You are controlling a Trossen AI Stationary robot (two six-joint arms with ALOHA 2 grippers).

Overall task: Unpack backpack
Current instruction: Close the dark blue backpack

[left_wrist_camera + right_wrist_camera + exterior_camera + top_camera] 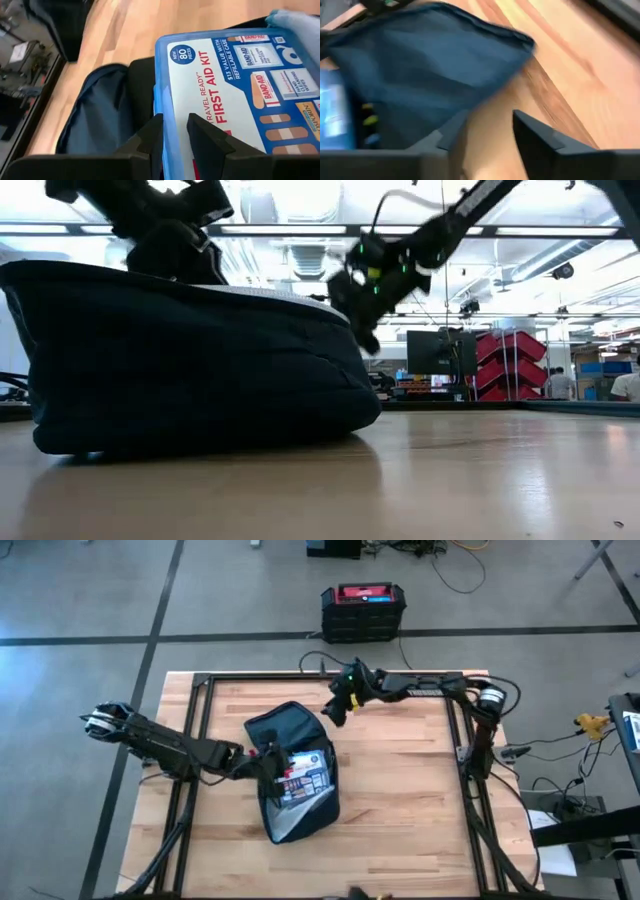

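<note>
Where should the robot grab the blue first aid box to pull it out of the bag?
Probably by its blue plastic rim. The flat blue first aid kit box lies label-up in the open dark navy fabric backpack, too wide to span. The left gripper already straddles that thin edge, coming from the robot's left. The right gripper hovers beyond the backpack.

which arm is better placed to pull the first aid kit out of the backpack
Left, probably. The left gripper already straddles the edge of the first aid kit inside the open backpack. The right gripper hangs open above the table, beyond the bag's far edge, touching nothing.
</note>
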